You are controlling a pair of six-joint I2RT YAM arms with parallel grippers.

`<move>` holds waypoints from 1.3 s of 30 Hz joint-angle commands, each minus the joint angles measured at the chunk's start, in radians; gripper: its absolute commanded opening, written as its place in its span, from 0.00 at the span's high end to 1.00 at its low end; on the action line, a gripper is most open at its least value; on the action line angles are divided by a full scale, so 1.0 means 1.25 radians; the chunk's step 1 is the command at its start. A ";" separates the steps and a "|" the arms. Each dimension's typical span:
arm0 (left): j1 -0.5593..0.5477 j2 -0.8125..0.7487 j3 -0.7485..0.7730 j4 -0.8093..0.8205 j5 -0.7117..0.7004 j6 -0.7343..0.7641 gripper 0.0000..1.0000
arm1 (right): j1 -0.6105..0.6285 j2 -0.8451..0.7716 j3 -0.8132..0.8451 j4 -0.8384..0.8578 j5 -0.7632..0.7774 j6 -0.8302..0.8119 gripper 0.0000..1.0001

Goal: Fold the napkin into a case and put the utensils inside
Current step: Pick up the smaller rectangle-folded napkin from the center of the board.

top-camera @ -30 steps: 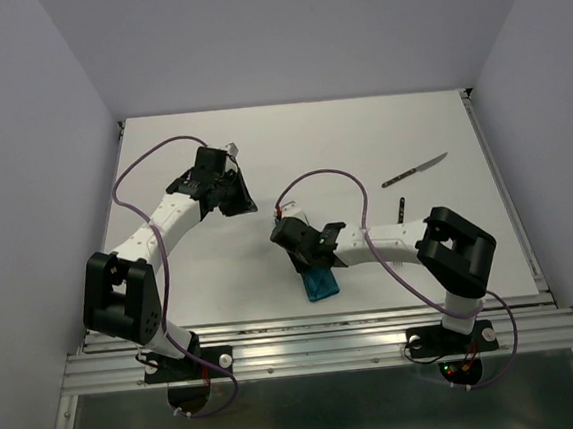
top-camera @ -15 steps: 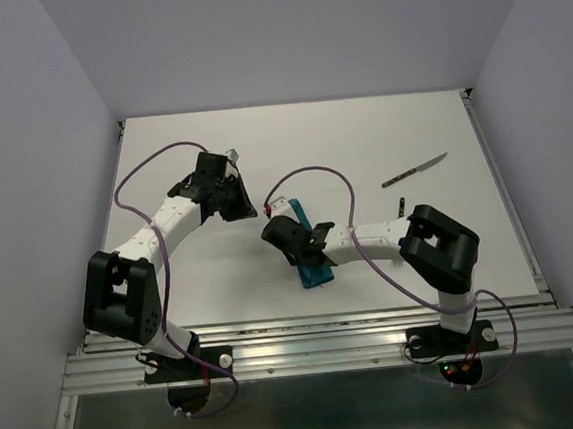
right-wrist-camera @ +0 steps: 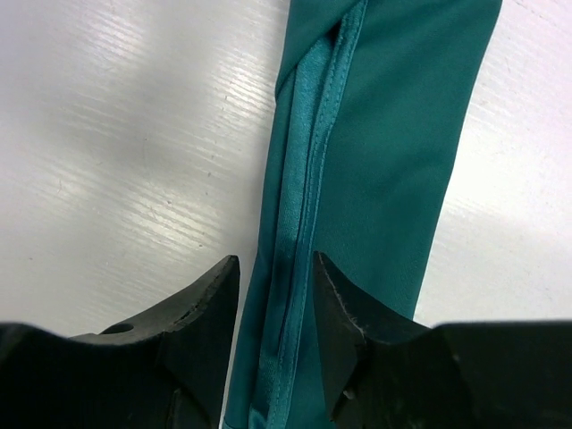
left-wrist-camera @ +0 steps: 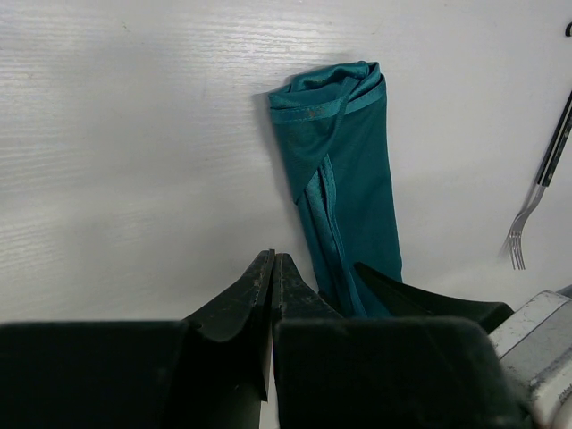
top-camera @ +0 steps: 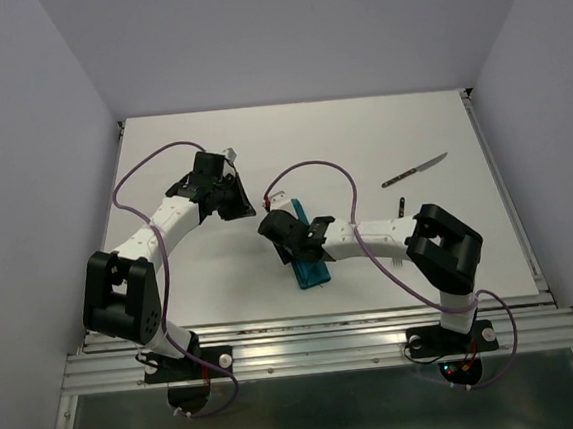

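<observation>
Straddling the case point(right-wrist-camera: 393, 134) seam, the right gripper point(right-wrist-camera: 275, 264) stands part-open, likely freeing the fold; the left gripper point(left-wrist-camera: 274, 259) hovers beside it, pinched empty.

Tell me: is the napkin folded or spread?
Folded. The napkin lies as a narrow strip, with overlapping hemmed layers along its length.

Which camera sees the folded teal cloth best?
Left wrist view: the long teal cloth pouch shows nearly whole, folds clear. Top view: tiny, partly under the right arm. Right wrist view: only a close-up strip.
</observation>
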 commanded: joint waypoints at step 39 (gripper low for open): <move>0.037 -0.050 -0.034 0.008 0.006 0.025 0.88 | 0.013 0.089 0.098 -0.042 -0.001 0.041 0.99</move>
